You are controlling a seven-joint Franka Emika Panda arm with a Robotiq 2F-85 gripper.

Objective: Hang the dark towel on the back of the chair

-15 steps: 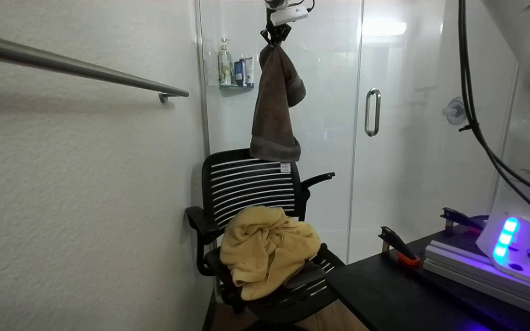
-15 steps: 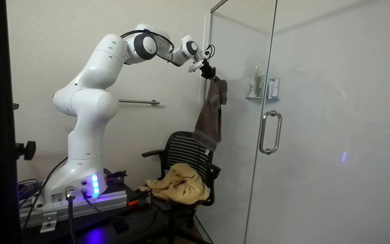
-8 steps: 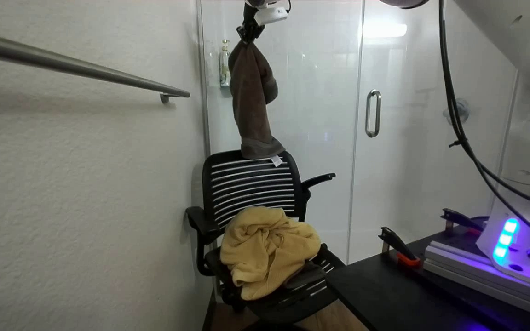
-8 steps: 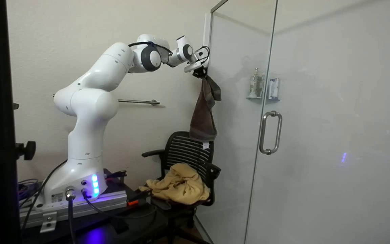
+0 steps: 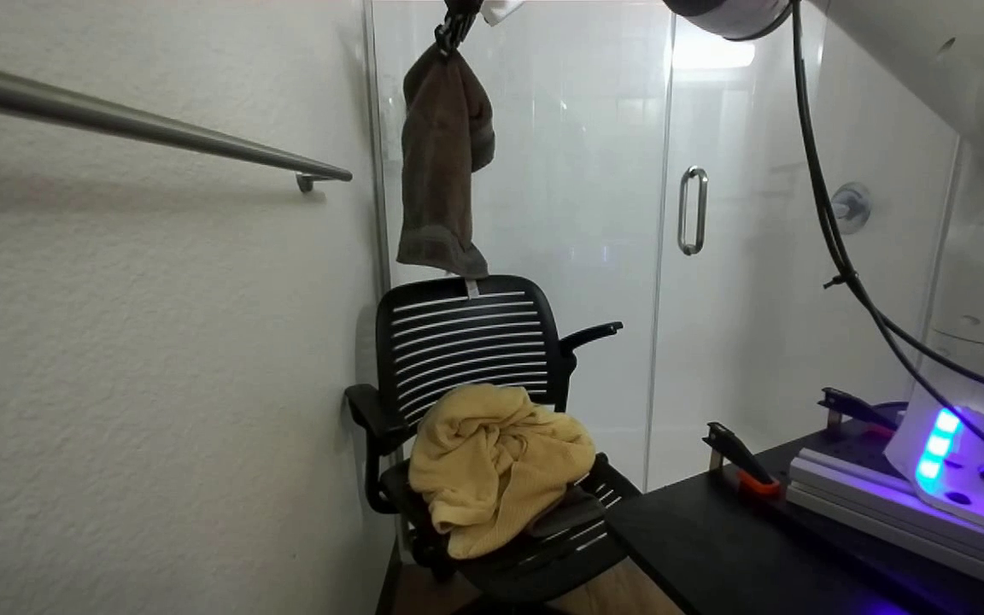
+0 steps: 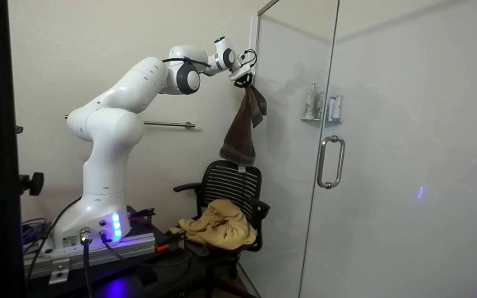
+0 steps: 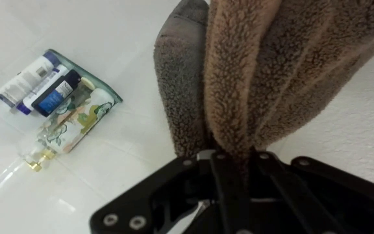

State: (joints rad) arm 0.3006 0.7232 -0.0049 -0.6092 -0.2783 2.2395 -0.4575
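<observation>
The dark towel is brown with a grey-brown hem and hangs bunched from its upper end in both exterior views (image 5: 442, 162) (image 6: 240, 130). My gripper (image 5: 451, 41) is shut on its top, high above the black chair (image 5: 468, 342). The gripper also shows in an exterior view (image 6: 244, 80). In the wrist view, the gripper (image 7: 235, 162) pinches the towel (image 7: 230, 74), whose folds spread beyond the fingers. The towel's lower hem is around the height of the backrest's top edge, and its white tag overlaps that edge. I cannot tell whether they touch.
A yellow cloth (image 5: 500, 465) lies heaped on the chair seat, with a dark cloth (image 5: 566, 512) partly under it. A towel bar (image 5: 202, 135) is on the wall. A glass shower door with a handle (image 6: 330, 161) and a shelf of bottles (image 7: 60, 94) are nearby. A black table (image 5: 714, 530) carries the arm.
My gripper and the towel have moved left and up in both exterior views. The hem, which overlapped the backrest's right part, now hangs around its top edge nearer the middle.
</observation>
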